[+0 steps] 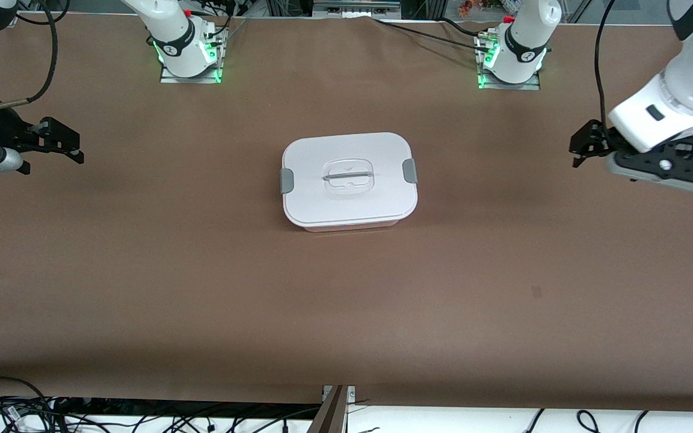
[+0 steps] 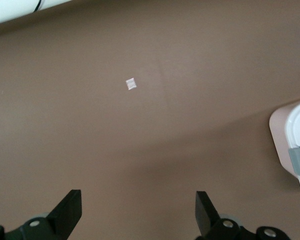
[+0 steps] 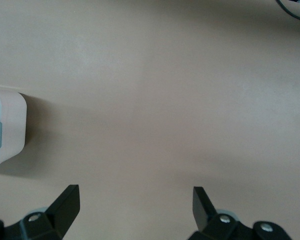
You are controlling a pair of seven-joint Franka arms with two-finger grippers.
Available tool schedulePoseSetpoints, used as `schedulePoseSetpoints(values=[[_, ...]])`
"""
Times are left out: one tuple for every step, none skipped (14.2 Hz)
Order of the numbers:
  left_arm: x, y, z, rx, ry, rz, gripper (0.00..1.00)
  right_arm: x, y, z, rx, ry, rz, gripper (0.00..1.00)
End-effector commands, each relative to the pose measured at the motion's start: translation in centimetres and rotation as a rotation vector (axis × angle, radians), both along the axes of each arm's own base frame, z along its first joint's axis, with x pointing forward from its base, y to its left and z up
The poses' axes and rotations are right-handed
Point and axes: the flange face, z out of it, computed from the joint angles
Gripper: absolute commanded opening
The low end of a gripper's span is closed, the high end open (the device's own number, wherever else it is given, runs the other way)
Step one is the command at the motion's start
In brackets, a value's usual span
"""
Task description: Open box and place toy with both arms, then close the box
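Note:
The box [image 1: 349, 180] stands at the middle of the table with its white lid on, a grey clip [image 1: 287, 180] at each end and a clear recessed handle [image 1: 348, 176] in the centre. The toy is out of view. My left gripper [image 1: 581, 146] hangs open and empty over bare table toward the left arm's end, well apart from the box. My right gripper [image 1: 73, 147] hangs open and empty over the right arm's end. The left wrist view shows open fingers [image 2: 138, 197] and the box's end [image 2: 295, 130]. The right wrist view shows open fingers [image 3: 135, 194] and the box's end [image 3: 10, 125].
A brown cloth [image 1: 202, 270] covers the table. A small pale mark [image 2: 131, 84] lies on it near the left gripper. The arm bases [image 1: 187, 54] stand along the edge farthest from the front camera. Cables [image 1: 15, 412] lie along the nearest edge.

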Motion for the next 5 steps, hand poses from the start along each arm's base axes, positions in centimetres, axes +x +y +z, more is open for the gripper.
schedulePoseSetpoints(values=[[-3.65,1.80,-0.45,-0.065,-0.012,0.059,1.00,-0.10,-0.10,0.65,-0.012,-0.010,-0.010,1.00],[-3.73,1.94,-0.81,-0.067,-0.004,0.062,1.00,-0.05,-0.09,0.56,-0.012,-0.008,-0.010,1.00],[-3.68,2.02,-0.89,-0.067,-0.003,0.067,1.00,-0.09,-0.10,0.65,-0.012,-0.010,-0.010,1.00],[-3.70,2.11,-0.97,-0.066,0.004,0.073,1.00,-0.10,-0.10,0.65,-0.012,-0.010,-0.010,1.00],[-3.54,2.17,-0.79,-0.068,0.002,0.076,1.00,-0.06,-0.01,0.56,-0.012,-0.008,-0.009,1.00]])
